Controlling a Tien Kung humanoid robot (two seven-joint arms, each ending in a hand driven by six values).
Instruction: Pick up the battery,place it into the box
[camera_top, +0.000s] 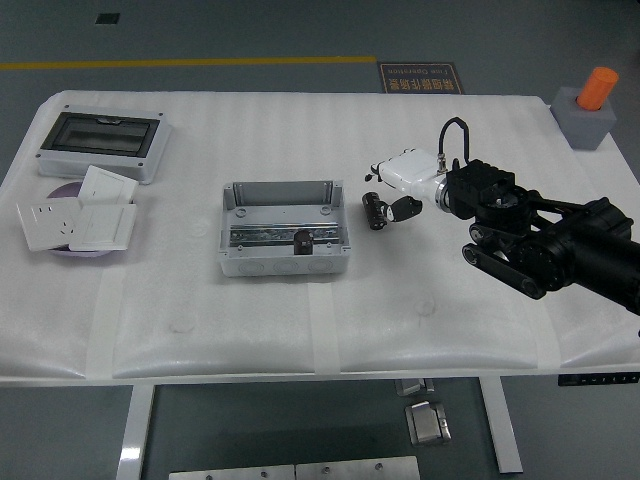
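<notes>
We saw the battery (375, 211), a small dark cylinder, lying on the table (300, 320) just left of our right hand (400, 190), at its black fingertips (404, 208). Whether those fingers touched or pinched it we could not tell. Farther left of the hand sat the open grey box (284, 228), apart from the battery. Well beyond it lay white switch plates (78, 218) and a lidded case (100, 143).
</notes>
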